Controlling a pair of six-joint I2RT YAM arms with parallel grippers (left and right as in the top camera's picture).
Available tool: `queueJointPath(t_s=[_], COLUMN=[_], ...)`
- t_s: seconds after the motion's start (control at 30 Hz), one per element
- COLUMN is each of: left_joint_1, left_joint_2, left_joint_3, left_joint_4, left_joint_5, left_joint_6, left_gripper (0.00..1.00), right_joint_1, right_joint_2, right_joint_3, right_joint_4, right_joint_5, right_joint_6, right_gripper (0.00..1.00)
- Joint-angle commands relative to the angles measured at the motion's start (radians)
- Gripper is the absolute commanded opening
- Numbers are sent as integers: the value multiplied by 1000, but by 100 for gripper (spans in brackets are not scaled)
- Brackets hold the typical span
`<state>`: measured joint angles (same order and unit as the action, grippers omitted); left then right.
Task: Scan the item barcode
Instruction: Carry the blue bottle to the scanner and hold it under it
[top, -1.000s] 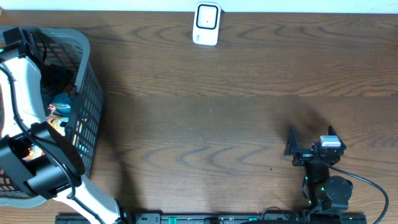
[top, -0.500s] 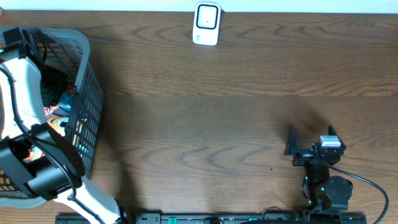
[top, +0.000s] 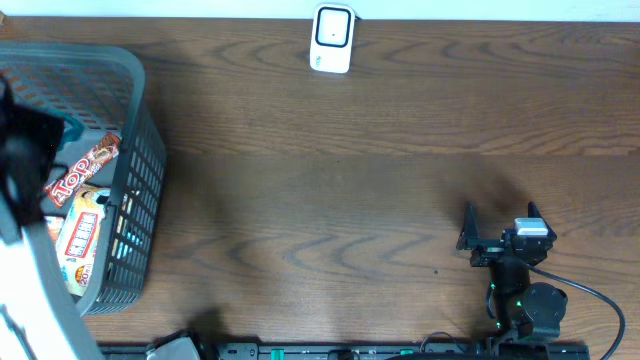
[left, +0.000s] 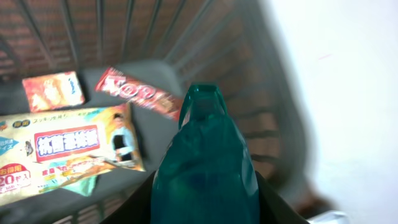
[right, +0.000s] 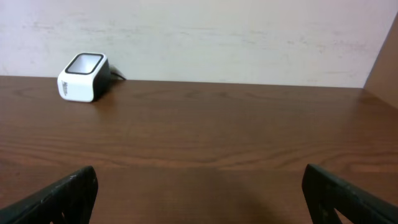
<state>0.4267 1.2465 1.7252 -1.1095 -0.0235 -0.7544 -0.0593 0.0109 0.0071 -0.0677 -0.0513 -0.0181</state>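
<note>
At the far left edge of the top view, the left arm (top: 30, 290), white and black and very blurry, leaning over the grey basket (top: 140, 170). In its own wrist view, the left gripper (left: 205, 186) pointing down into the basket, dark fingers (left: 134, 205) low in the frame, one on each side, pinching a see-through teal item (left: 205, 137). Teal item right in the middle of that view, held up above the basket floor, narrow end pointing away from the camera. Under it, on the basket floor: a red snack bar (left: 140, 93) near the upper middle, a small orange pack (left: 53, 91) at the upper left, a big yellow packet (left: 62, 149) at the left. In the lower right of the top view, the right gripper (top: 500, 212), low over the brown table (top: 330, 180), fingers pointing toward the top of the frame and spread wide apart, only table between them. White scanner (top: 332, 38) at the top middle, well apart from both grippers and from the basket.
</note>
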Motion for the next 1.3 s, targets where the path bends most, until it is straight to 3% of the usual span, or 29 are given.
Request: queueJointPath(t_s=[0.0,0.13,0.33,0.5,0.63,0.93,1.07,1.27], left_joint_1=[-55,-200,-517,-763,-886,-968,-969,-969], left_joint_2=[-113,-192,-134,44,216,500,546,597], left_joint_3=[29,29,9,1,1,1,1,-3], left_joint_4=[39,79,79,79,79,58,58,75], left_joint_5=[77,192,214,214,214,214,210,169], left_joint_6=[-45,-45,15,225,435,858,958,978], left_gripper=[14,14,14,14,14,14,14,14], right_joint_1=[8,8,8,8,8,8,8,8], right_joint_2=[-5,-5,-5,-5,-5,-5,-5,-5], right_joint_3=[-2,-2,-2,-2,-2,-2,-2,-2], right_joint_4=[-4,-4,-4,-4,-4,-4,-4,-4], right_joint_5=[4,4,5,5,5,5,4,4], right_joint_6=[10,10,10,10,10,10,10,10], right_gripper=[99,99,99,99,99,99,99,99])
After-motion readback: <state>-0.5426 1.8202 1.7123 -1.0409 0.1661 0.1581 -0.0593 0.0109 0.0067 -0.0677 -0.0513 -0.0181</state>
